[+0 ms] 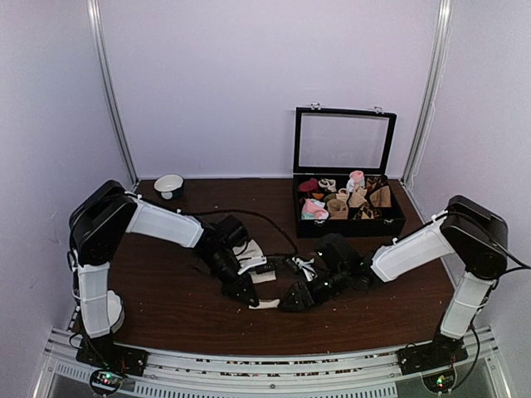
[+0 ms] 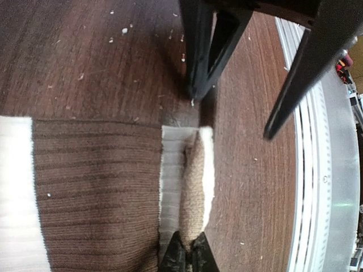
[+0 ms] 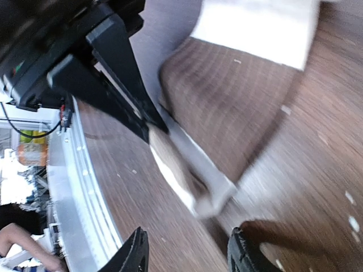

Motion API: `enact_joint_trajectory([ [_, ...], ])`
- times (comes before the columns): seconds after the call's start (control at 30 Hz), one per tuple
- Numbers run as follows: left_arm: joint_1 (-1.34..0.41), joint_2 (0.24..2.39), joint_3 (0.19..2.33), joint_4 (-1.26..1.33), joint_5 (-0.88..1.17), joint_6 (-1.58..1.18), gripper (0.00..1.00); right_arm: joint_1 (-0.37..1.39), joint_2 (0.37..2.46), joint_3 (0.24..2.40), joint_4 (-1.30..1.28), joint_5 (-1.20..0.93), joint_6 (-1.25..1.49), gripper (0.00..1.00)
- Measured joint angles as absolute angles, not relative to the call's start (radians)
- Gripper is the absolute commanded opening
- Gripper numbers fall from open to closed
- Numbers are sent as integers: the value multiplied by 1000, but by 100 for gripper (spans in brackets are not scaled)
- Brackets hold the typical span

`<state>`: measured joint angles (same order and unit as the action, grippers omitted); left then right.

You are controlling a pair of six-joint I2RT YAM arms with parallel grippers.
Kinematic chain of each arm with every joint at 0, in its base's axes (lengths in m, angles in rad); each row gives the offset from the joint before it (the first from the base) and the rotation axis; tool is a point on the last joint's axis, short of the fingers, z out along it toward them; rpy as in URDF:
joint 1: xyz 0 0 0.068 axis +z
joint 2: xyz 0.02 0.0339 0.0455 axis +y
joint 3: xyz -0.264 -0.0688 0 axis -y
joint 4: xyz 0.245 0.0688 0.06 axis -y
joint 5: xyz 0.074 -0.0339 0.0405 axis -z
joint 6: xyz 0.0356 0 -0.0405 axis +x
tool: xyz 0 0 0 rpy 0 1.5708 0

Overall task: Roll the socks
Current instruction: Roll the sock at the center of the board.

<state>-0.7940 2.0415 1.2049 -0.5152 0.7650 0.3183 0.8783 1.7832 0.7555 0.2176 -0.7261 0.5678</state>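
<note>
Top external view: the worktop (image 1: 166,307) is broad, yet both arms work low near its front, close to the metal rail (image 2: 329,170). The likeliest trouble is a knock between the two hands. They sit nearly tip to tip, so a reach by either could strike the other.

The socks (image 2: 96,198), brown ribbed with pale cuffs, lie flat beside the left hand (image 2: 187,252). Its fingers are pressed together, pinching a narrow upright fold at the cuff end. The grip looks thin. A tug could slip the fabric free, or drag the flat part along and spoil the roll.

The right hand (image 3: 189,235) is spread and holds nothing, poised just past that fold. Closing from there might catch only the pale cuff edge (image 2: 207,164), or nip the left fingertips.

For room, bare worktop opens away from the rail, on the far side of both hands. The open box (image 1: 348,225) stands well beyond the right hand. The rail side is tight, and the fold lies near that edge.
</note>
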Motion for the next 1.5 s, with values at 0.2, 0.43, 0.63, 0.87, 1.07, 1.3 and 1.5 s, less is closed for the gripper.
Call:
enact_joint_trajectory([
  [0.2,-780,2068,1230,-549,807,310,0,890,1636,633,229,-562,515,97],
  [0.43,-734,2118,1266,-628,897,297,0,1011,1266,500,275,-143,348,100],
  [0.63,-703,2147,1267,-685,971,283,0,981,1225,491,337,127,374,100],
  [0.87,-698,2186,1287,-743,1040,276,0,1090,1402,516,431,13,55,75],
  [1.07,-684,2213,1313,-786,1079,275,0,1157,1546,599,437,-136,-208,47],
  [1.3,-681,2222,1320,-800,1089,276,0,1168,1728,752,408,-215,-369,38],
  [1.5,-681,2224,1324,-810,1089,277,0,1160,1826,810,388,-239,-439,34],
])
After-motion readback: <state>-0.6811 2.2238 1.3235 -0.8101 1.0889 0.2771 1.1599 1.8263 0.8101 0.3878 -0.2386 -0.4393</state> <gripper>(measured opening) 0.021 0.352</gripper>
